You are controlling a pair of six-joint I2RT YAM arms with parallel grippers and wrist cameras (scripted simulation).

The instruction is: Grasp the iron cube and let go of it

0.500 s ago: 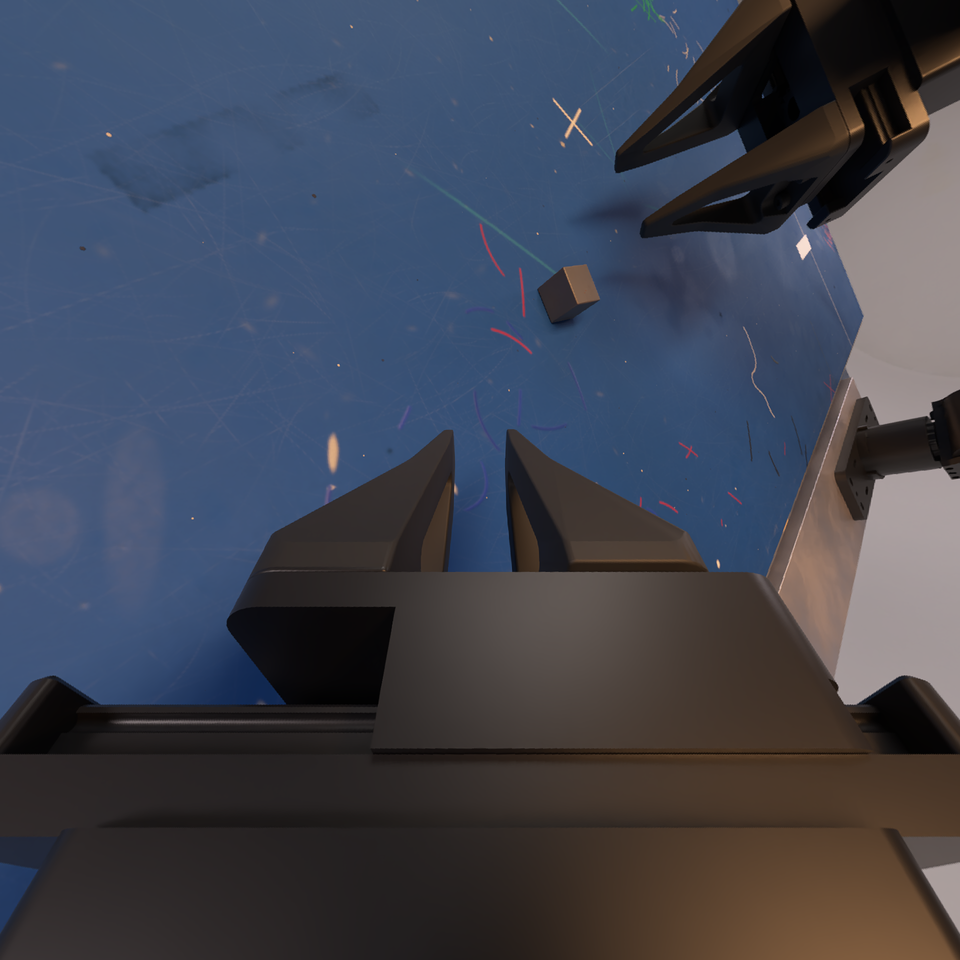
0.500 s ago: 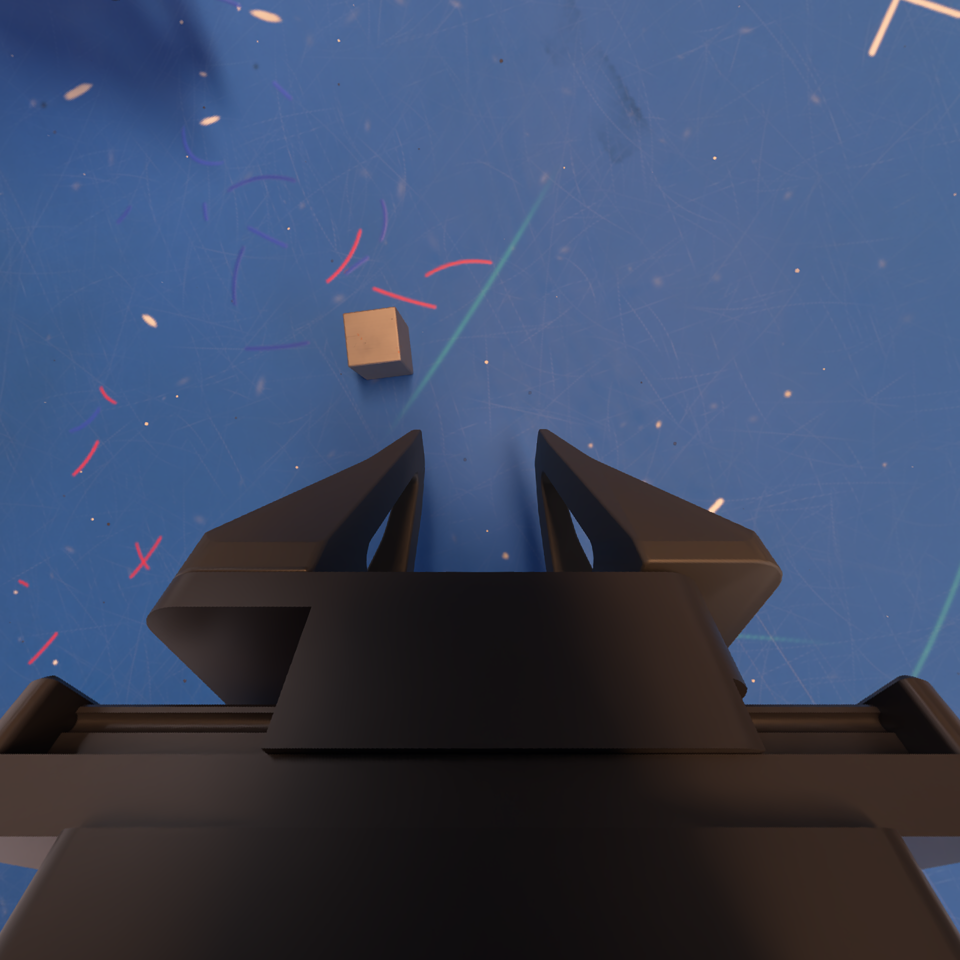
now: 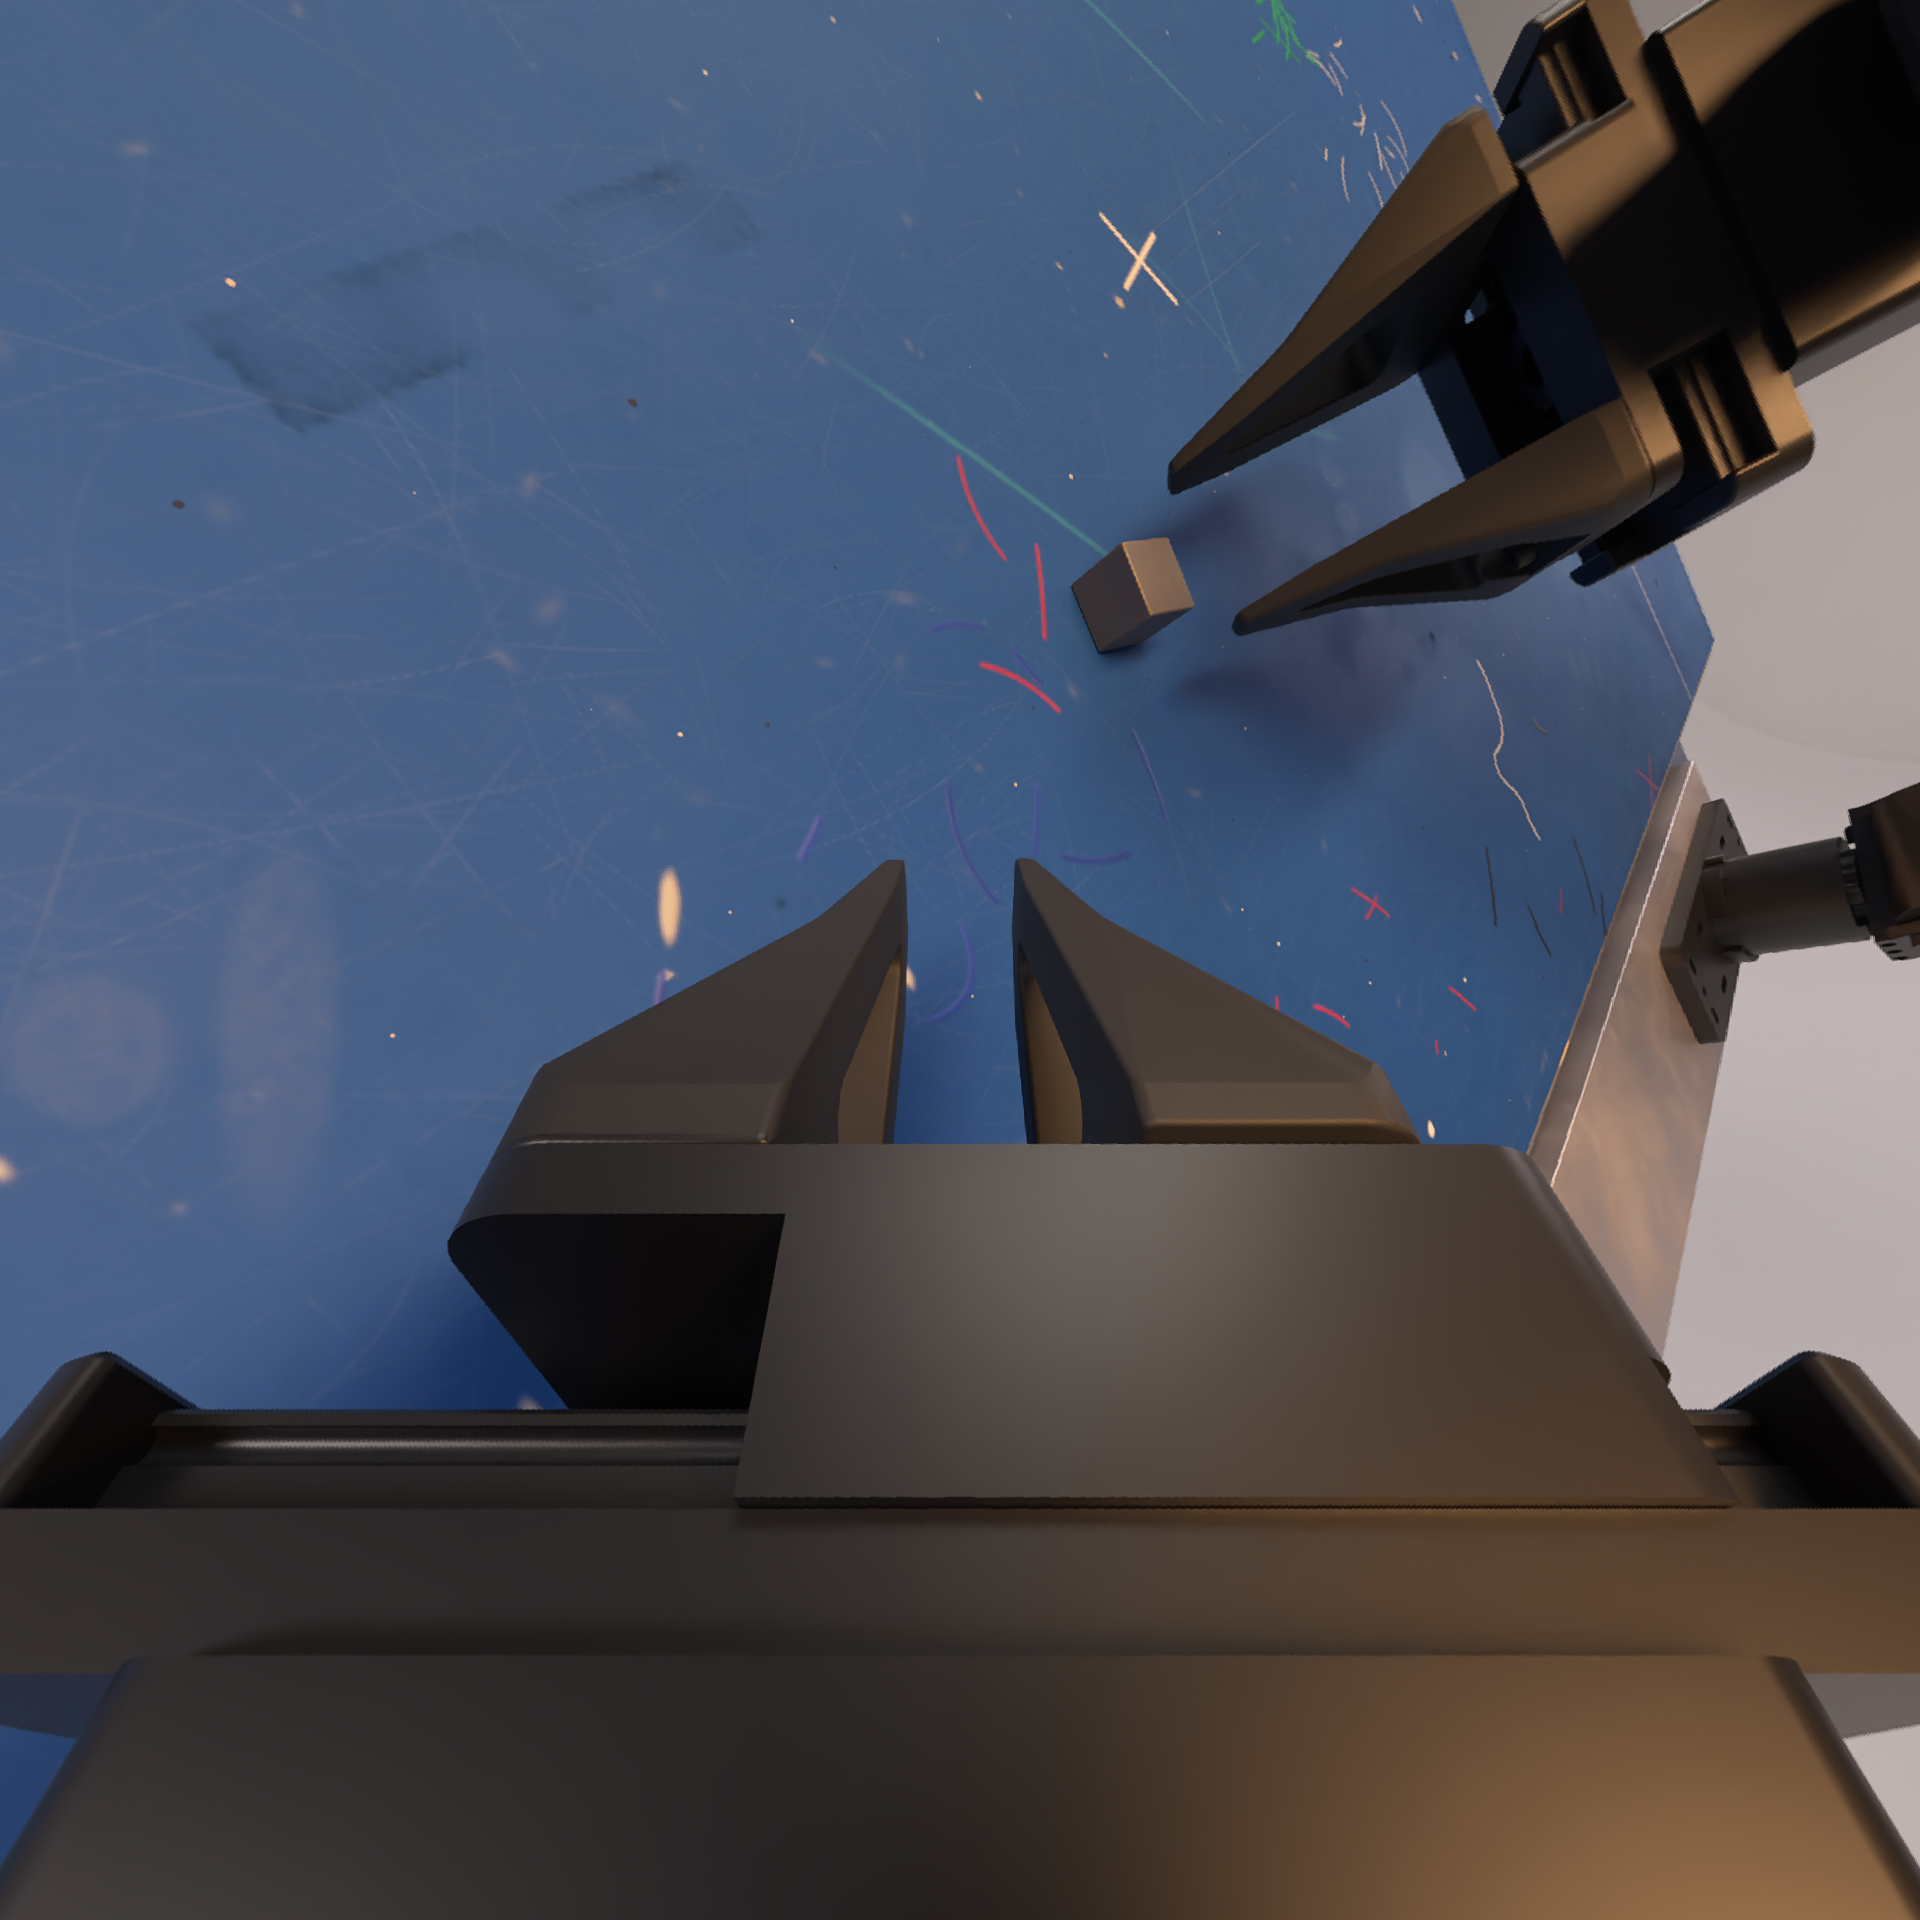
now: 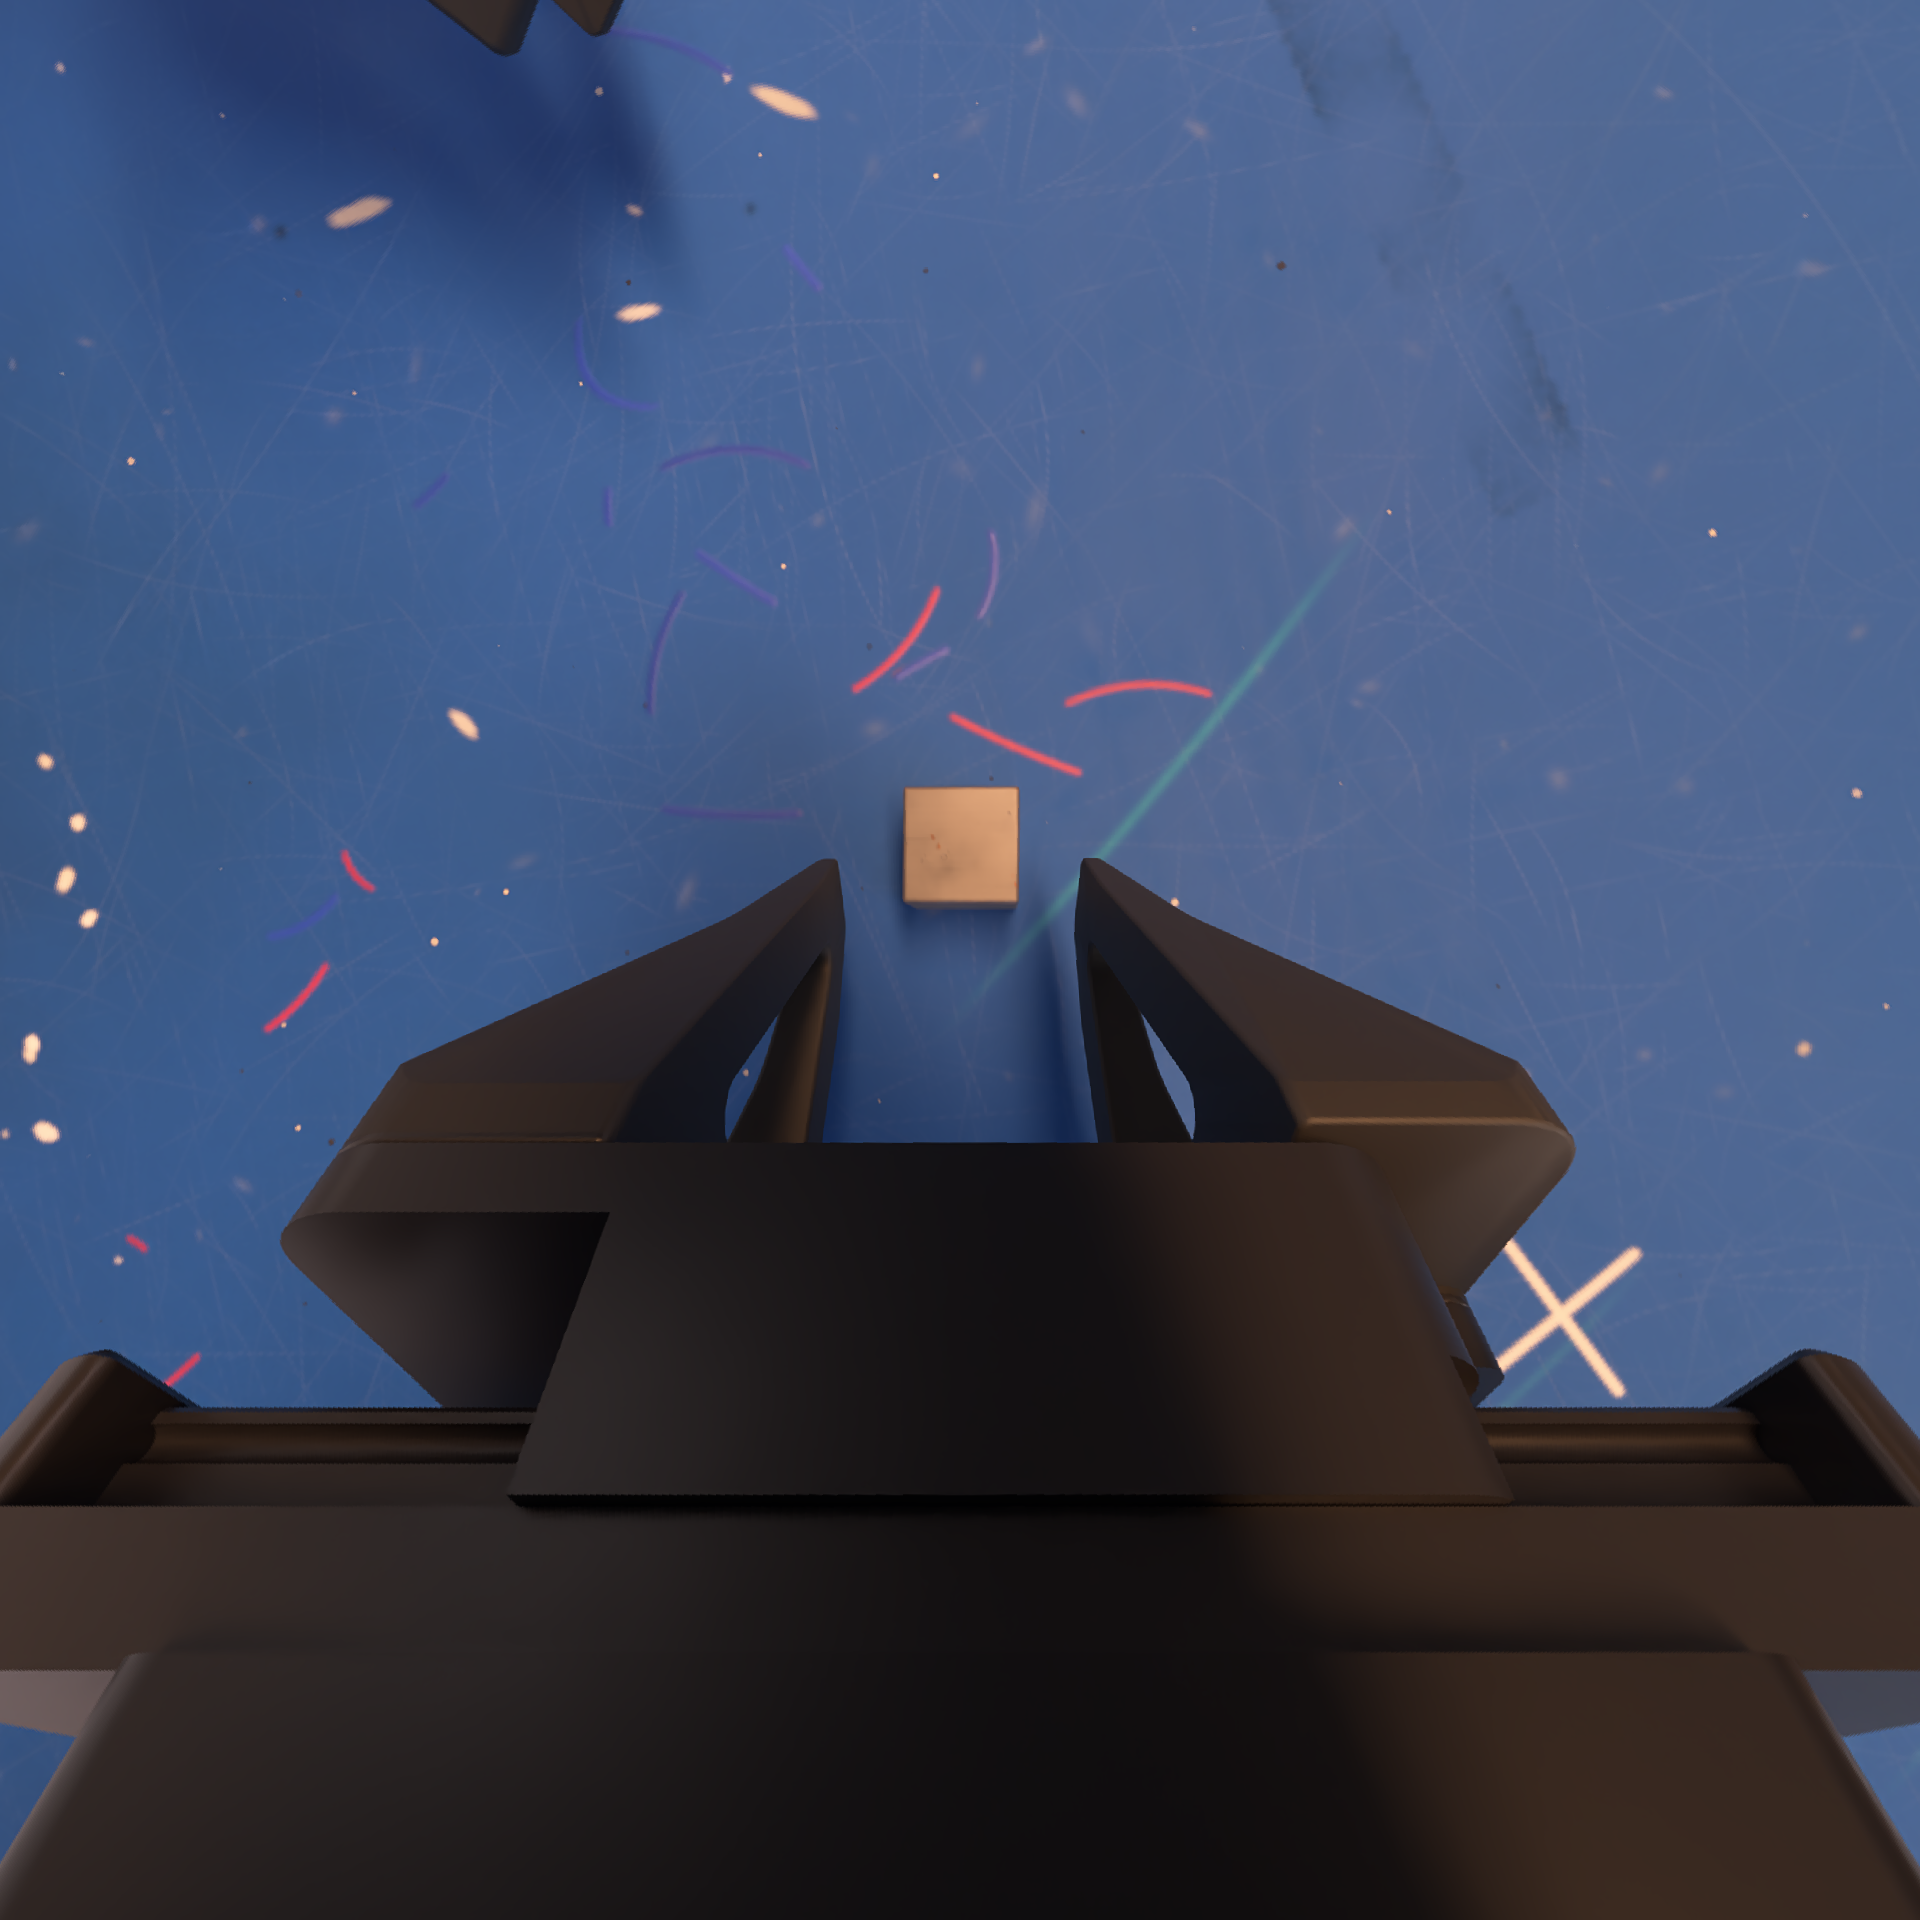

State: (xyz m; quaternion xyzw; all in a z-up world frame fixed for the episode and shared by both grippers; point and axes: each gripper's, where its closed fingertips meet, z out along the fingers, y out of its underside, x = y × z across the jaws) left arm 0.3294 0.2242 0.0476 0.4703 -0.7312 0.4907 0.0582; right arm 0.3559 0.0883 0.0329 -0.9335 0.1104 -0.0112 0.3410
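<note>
The iron cube, small and grey-brown, lies on the blue table. My right gripper is open and empty. The cube lines up with the gap between its fingers, just ahead of the tips, and touches neither. In the left wrist view the cube sits just off the right gripper's tips, which hang slightly above the table. My left gripper is empty, its fingers drawn together to a narrow gap, well short of the cube.
The table is scratched and has coloured marks. Its metal edge strip runs along the right, with an arm mount beyond it. The left gripper's tips show at the top of the right wrist view.
My right gripper has moved over to the cube and lower, so the cube now sits centred at its fingertips. The left gripper has not moved.
</note>
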